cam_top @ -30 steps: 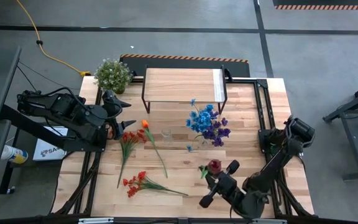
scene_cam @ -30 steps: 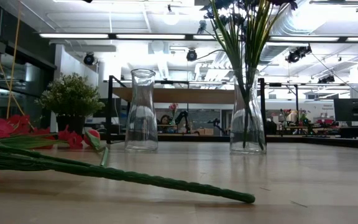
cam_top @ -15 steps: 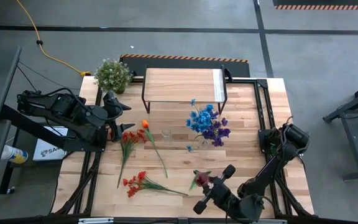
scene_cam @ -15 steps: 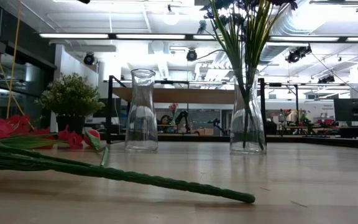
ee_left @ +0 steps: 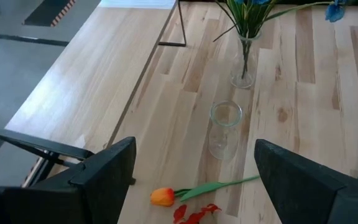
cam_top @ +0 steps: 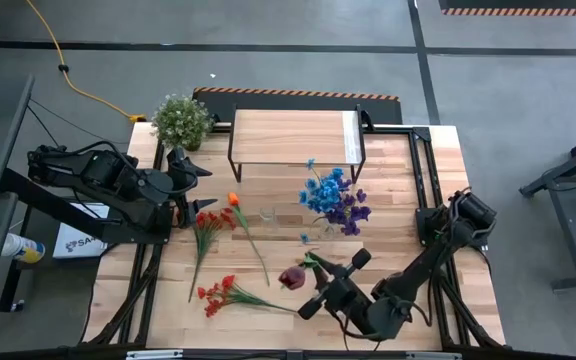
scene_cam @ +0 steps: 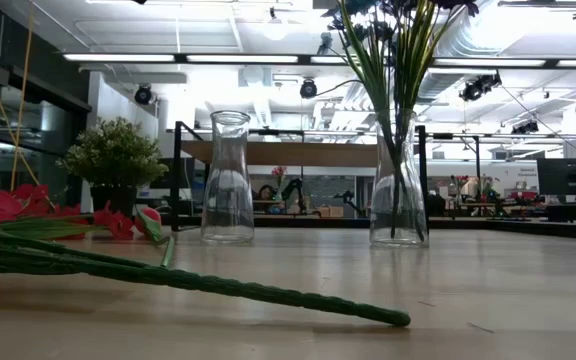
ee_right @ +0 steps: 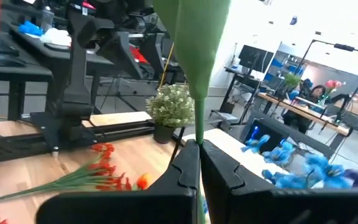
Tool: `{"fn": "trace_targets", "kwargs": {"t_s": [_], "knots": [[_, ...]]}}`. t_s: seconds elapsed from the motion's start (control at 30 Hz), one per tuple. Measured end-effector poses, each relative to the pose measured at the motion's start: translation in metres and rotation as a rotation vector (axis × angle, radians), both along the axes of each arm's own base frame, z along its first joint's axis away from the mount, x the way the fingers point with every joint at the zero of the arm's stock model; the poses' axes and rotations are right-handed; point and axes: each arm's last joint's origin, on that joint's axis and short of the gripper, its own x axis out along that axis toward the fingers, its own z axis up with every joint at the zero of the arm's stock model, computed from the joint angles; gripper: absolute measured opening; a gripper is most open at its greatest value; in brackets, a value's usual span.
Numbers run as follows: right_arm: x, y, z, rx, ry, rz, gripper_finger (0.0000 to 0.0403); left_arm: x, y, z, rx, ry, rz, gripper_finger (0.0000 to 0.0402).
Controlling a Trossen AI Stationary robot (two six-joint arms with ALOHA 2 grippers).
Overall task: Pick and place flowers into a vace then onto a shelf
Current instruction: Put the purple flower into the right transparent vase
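So from where I stood, the whole thing came down to one gap: the right gripper (cam_top: 313,283) had its jaws clamped tight on the stalk of a dark red flower (cam_top: 292,277), high over the near side of the table, and the empty vase (cam_top: 268,215) sat away from it, toward the shelf (cam_top: 288,135) and a touch toward the left arm's side. The stem stood roughly upright, bloom end up and the green stalk trailing down past the fingers — in the right wrist view you could see the stalk (ee_right: 194,68) pinched right between the two shut fingers, rising straight out of them. My guess was that it'd have to stay upright, stalk end down, to go into that narrow neck. The second vase (cam_top: 326,228), already stuffed with the blue and purple blooms (cam_top: 333,198), stood near the empty one, on the right arm's side. The left gripper (cam_top: 200,187) hung wide open and holding nothing, by the far left of the table — arguably no farther from the empty vase, but empty-handed. The rest of the flowers (cam_top: 226,292), red and orange, lay flat on the boards between the two arms.
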Motion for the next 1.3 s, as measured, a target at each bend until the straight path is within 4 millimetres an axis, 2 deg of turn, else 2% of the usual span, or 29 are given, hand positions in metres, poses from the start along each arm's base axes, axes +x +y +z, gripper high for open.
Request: {"fn": "trace_targets", "kwargs": {"t_s": [0.2, 0.67, 0.97, 1.3], "knots": [[-0.007, -0.005, 0.006, -0.021, 0.022, 0.003, 0.0000, 0.000, 0.000, 0.000, 0.003, 0.001, -0.001, 0.0360], [-0.032, -0.037, -0.013, 0.033, -0.036, -0.013, 0.0000, 0.000, 0.000, 0.000, 0.003, 0.001, -0.001, 0.0360], [-0.029, -0.058, -0.028, 0.042, -0.047, -0.060, 0.0000, 0.000, 0.000, 0.000, 0.003, 0.001, -0.001, 0.0360], [-0.027, -0.063, -0.035, 0.029, -0.034, -0.074, 0.0000, 0.000, 0.000, 0.000, 0.003, 0.001, -0.001, 0.0360]]}}
